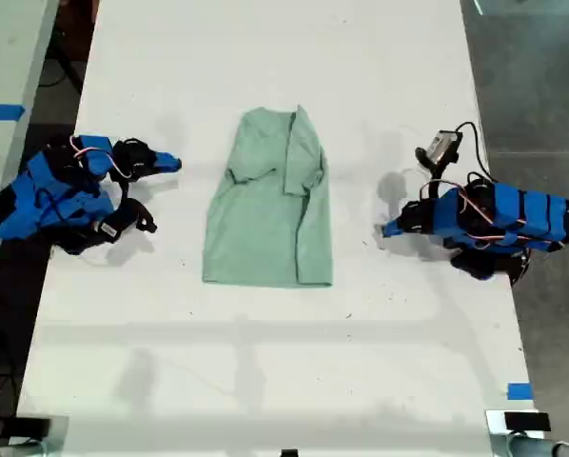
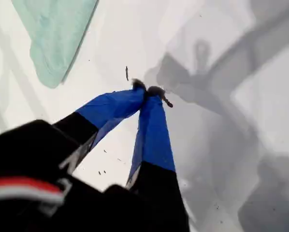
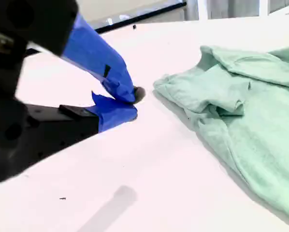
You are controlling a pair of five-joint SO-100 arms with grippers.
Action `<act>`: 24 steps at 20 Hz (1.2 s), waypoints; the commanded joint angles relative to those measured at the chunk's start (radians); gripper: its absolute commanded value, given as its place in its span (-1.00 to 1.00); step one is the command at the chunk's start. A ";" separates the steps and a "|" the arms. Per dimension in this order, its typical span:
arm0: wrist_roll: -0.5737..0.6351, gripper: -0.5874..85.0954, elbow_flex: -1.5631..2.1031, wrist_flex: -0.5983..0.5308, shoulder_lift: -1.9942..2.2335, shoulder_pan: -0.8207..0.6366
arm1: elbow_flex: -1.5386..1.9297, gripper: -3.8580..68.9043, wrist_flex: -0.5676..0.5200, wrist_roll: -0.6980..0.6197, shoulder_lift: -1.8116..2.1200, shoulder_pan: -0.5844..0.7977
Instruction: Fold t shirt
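Lying partly folded between my grippers, the t shirt (image 1: 268, 205) sits apart from my first gripper (image 2: 148, 92) and second gripper (image 3: 130, 104), both closed and empty.

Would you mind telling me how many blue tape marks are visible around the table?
2. One blue tape mark lies on the surface at the exterior view's left edge; another blue tape mark sits near the table's lower right corner there. Others may be out of frame.

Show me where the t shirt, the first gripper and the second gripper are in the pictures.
t shirt (image 1: 265, 224): exterior view, middle of the folded body.
my first gripper (image 2: 147, 92): first wrist view, where the two blue fingertips meet.
my second gripper (image 3: 130, 101): second wrist view, between the two blue fingertips, beside the shirt's sleeve.
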 commanded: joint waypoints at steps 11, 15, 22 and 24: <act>-0.147 -0.99 -0.081 -0.008 -0.038 0.199 | 0.044 -0.87 0.003 0.021 0.012 -0.017; -0.314 -0.99 -0.518 0.005 -0.701 0.511 | 0.044 -0.87 0.003 0.023 0.012 -0.014; -0.364 -0.70 -1.146 0.176 -1.477 0.699 | 0.044 -0.87 0.003 0.023 0.012 -0.017; -0.331 -0.68 -1.045 0.071 -1.499 0.667 | 0.044 -0.87 0.003 0.023 0.012 -0.017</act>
